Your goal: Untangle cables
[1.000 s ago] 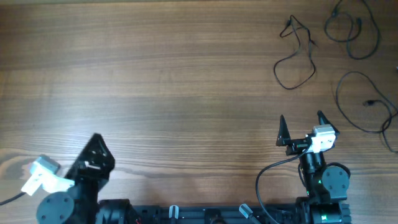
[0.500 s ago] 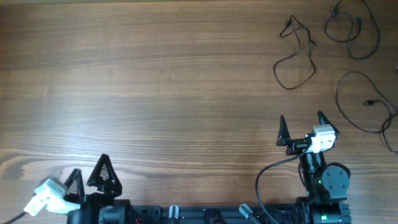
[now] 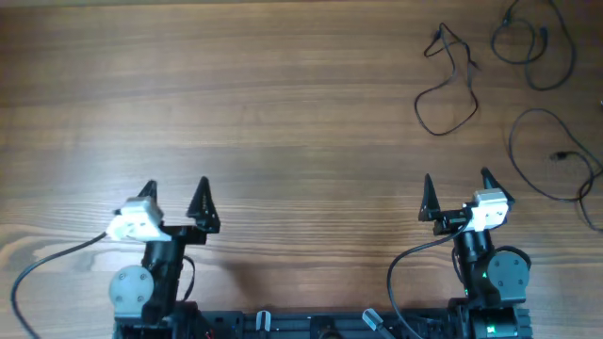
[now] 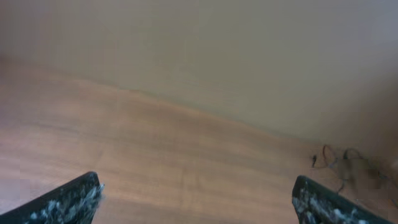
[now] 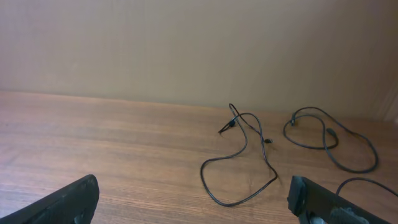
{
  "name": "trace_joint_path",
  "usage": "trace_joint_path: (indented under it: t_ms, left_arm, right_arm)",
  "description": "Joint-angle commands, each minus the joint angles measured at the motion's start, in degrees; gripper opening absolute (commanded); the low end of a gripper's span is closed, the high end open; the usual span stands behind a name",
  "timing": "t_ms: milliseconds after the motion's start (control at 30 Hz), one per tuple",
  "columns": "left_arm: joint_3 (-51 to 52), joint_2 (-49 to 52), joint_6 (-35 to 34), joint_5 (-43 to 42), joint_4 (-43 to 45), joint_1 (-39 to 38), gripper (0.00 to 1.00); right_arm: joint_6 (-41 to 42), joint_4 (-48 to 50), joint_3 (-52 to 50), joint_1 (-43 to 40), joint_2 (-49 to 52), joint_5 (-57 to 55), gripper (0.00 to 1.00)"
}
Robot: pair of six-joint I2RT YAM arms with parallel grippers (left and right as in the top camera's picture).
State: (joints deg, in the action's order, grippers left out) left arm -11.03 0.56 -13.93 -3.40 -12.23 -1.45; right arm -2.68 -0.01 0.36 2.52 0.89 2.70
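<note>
You have a wide wooden bench in front of you, bare wood grain over most of its top. Both arms sit at its near edge, one on each side, pointing toward the far edge.

Your left end effector hangs over the near-left part of the bench with its two fingers spread wide apart and nothing between them; its wrist camera shows bench and the wall behind it through the gap. Your right end effector hangs over the near-right part, fingers likewise spread wide, holding nothing.

The cables all lie along the right side of the bench, well apart from the left end effector and ahead of and beside the right one. You can see three thin black wires lying as loose loops. One loop sits straight ahead of the right end effector, with a small plug at its far end. A second loop lies at the far edge, to its right. A third wire arcs along the right edge, nearer you than the second.
</note>
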Motion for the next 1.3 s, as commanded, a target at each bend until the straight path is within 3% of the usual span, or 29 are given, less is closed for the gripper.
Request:
trace_joint_path:
  t_ms: [0,167,333,633,1267]
  left_arm:
    - [6.0,-0.3,4.8,-2.6,5.5,-0.3,1.0]
    - [10.8,-0.3,4.8,-2.1,8.1,-0.3,1.0]
    - [10.7,-0.3,12.2,-2.4,8.2,-0.3,1.0]
    - [10.7,-0.3,15.3,-3.7,8.2,-0.3,1.0]
    - [10.7,-0.3,13.3,-3.0,8.3,-0.3,1.0]
  right_arm:
    - [-0.3,0.2,-0.1,-0.3,-0.6,-0.8,1.0]
    - [-0.3,0.2,-0.1,-0.3,-0.6,-0.8,1.0]
    - [-0.3,0.2,-0.1,-0.3,-0.6,-0.8,1.0]
    - [-0.3,0.2,-0.1,-0.3,-0.6,-0.8,1.0]
    - [-0.3,0.2,-0.1,-0.3,-0.6,-0.8,1.0]
